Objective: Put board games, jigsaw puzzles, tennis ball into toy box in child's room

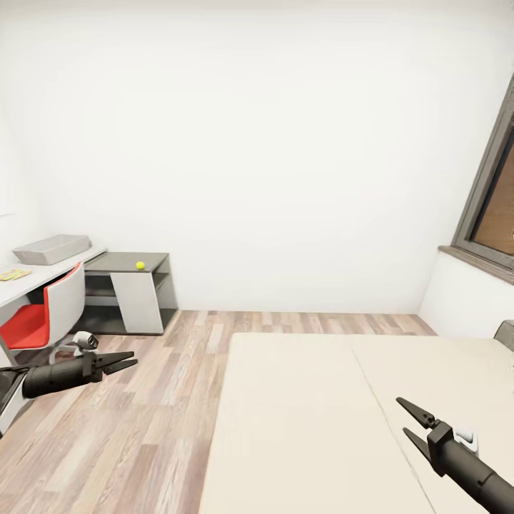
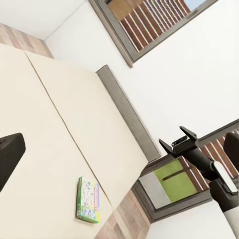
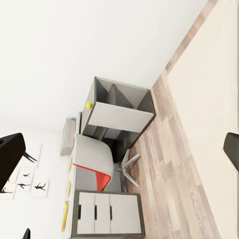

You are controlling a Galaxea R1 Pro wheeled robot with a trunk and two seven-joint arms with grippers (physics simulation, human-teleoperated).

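Your left tool [image 1: 128,362] and right tool [image 1: 412,422] both hang with prongs apart and empty, carried low for the drive in. A board game [image 2: 87,199] lies flat on the bed [image 1: 300,414], well apart from either tool; the tennis ball [image 1: 140,265] and toy box [image 1: 51,249] sit far off on the tabletop [image 1: 125,261].

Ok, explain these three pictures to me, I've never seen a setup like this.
It is a simulated two-armed robot in a child's room. The big picture comes from its head camera: the left gripper hangs over the wood floor, the right gripper over the bed, both open and empty. On the desk lie a tennis ball, a grey toy box and a jigsaw puzzle, beside a red-and-white chair. The other two come from cameras on the wrists. The left wrist view shows a board game on the bed.
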